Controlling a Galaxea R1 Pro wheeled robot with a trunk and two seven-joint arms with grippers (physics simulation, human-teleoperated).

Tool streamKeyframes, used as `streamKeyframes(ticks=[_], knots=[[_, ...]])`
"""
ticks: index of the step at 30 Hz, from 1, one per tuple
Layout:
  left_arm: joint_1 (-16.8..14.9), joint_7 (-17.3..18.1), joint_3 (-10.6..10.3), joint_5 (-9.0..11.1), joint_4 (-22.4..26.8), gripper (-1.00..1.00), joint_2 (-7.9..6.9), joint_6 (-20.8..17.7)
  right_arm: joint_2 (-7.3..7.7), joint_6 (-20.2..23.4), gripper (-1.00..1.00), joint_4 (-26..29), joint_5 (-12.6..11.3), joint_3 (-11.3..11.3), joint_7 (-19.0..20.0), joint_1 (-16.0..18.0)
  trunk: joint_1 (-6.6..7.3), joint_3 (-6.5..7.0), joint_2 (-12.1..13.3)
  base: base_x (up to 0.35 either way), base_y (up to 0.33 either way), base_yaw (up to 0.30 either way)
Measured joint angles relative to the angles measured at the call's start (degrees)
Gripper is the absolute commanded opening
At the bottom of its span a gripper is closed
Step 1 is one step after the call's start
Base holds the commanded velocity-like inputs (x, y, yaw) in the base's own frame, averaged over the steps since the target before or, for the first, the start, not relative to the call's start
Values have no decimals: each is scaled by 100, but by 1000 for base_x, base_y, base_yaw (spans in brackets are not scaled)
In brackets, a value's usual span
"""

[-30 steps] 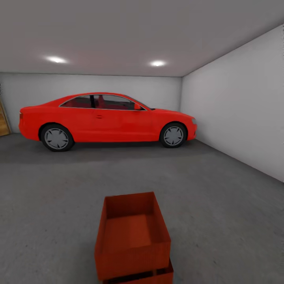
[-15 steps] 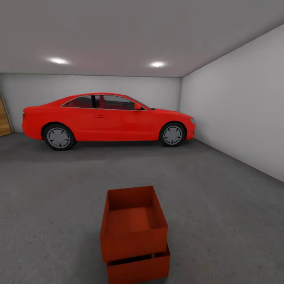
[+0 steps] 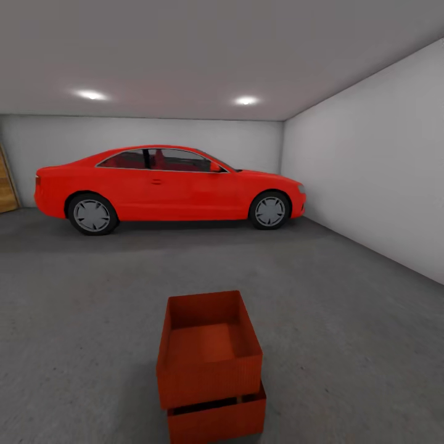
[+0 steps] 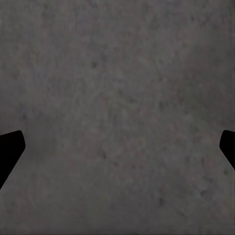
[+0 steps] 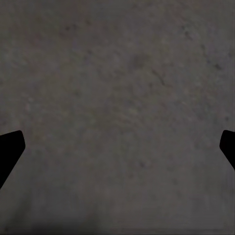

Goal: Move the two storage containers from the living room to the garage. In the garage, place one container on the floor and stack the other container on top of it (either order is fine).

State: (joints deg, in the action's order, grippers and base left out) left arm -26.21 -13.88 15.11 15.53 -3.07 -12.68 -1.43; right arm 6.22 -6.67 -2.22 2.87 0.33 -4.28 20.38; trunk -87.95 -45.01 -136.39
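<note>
Two orange-red ribbed storage containers stand stacked on the dark-grey concrete floor (image 3: 345,345) of the garage, low in the middle of the head view. The upper container (image 3: 208,348) rests a little askew on the lower container (image 3: 217,419), with a dark gap between them. Both are lidless and the upper one is empty. My left gripper (image 4: 117,147) is open over bare concrete, its dark fingertips (image 4: 10,149) far apart. My right gripper (image 5: 117,147) is likewise open above bare floor, fingertips (image 5: 10,149) wide apart and holding nothing.
A red coupe car (image 3: 169,188) is parked across the back of the garage. A white wall (image 3: 376,166) runs along the right side. A wooden door (image 3: 6,185) shows at the far left edge. Open concrete lies all around the stack.
Since a second ago the view has pulled back, so the stack sits further up in the picture and the lower container shows more. Nothing differs over the last half second.
</note>
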Motion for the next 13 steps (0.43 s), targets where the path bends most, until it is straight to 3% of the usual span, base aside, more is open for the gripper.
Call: streamKeyframes(ticks=[13], knots=[[0,0,0,1,-1,100,3,0,1,0,100,0,1,0,0,-14,0,0,0,0,0,0]])
